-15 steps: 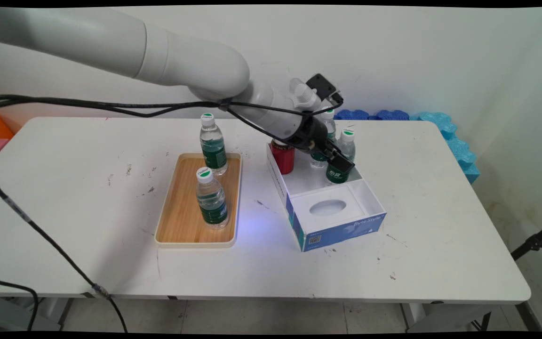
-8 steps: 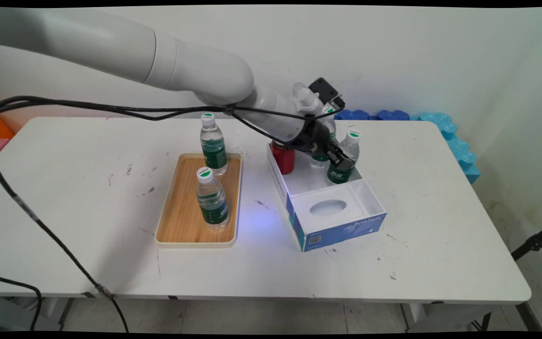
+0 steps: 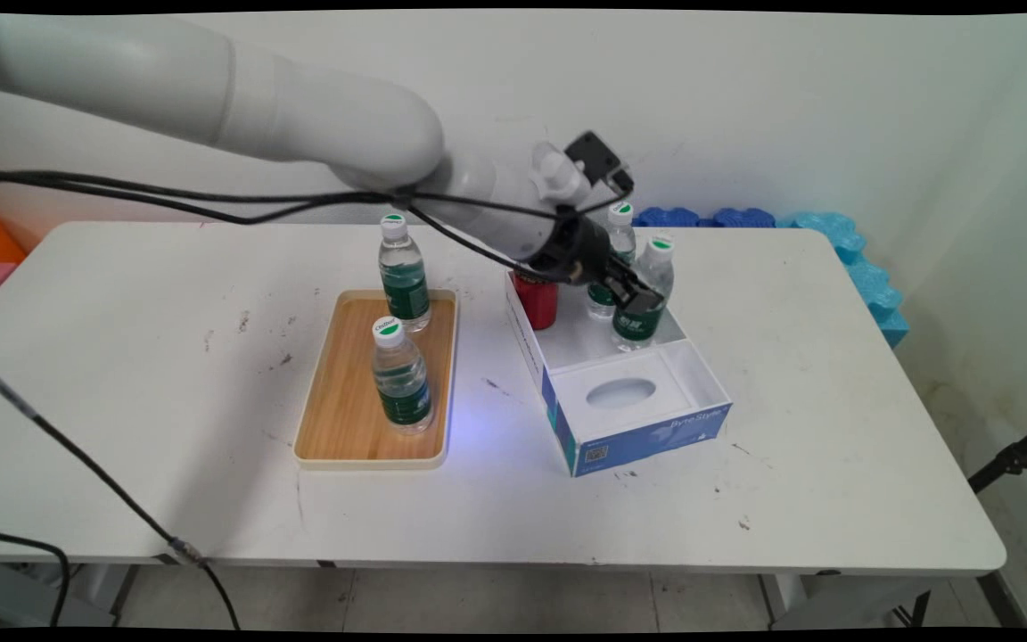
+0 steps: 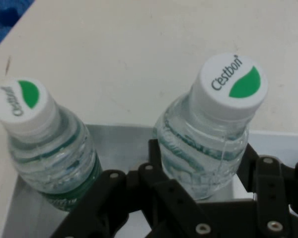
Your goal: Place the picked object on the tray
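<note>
Claw [image 3: 636, 300] is pinching the near water bottle [image 3: 644, 294], tilted, inside the blue-and-white box [image 3: 647, 437], w/ a 2nd bottle [image 3: 613, 263] just beside & red can [image 3: 537, 299] near — a slip or sideways swing could topple them.

Clear glossy plastic bottle [image 4: 203, 148]; wood-grain tray [image 3: 349, 401]; matt white table [image 3: 834, 401].

Over the last second my gripper [image 3: 639, 306] has closed on the water bottle [image 3: 644, 299] inside the blue-and-white box [image 3: 634, 419].
</note>
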Robot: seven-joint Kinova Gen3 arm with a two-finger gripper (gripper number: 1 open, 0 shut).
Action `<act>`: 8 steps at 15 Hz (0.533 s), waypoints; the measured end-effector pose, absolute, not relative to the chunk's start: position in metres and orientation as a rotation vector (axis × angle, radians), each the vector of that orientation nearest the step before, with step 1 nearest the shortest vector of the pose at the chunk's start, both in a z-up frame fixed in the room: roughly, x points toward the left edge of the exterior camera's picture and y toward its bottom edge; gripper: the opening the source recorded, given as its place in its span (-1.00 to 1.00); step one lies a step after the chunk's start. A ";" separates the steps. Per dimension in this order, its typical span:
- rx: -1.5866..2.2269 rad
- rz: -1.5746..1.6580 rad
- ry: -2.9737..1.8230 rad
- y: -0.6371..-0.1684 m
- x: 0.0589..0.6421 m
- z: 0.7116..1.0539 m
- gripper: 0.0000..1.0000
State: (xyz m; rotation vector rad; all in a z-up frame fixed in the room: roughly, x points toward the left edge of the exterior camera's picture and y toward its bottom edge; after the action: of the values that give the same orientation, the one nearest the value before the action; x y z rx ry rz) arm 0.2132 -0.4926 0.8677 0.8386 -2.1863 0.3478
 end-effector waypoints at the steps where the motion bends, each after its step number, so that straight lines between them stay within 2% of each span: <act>1: 0.840 0.347 -2.176 -0.487 0.219 0.882 -1.00; 8: 0.831 0.343 -2.150 -0.453 0.271 0.975 -1.00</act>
State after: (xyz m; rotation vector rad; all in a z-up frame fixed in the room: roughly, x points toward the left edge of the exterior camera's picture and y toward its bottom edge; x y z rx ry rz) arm 0.2709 -0.4534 0.9749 0.8308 -2.1498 0.3427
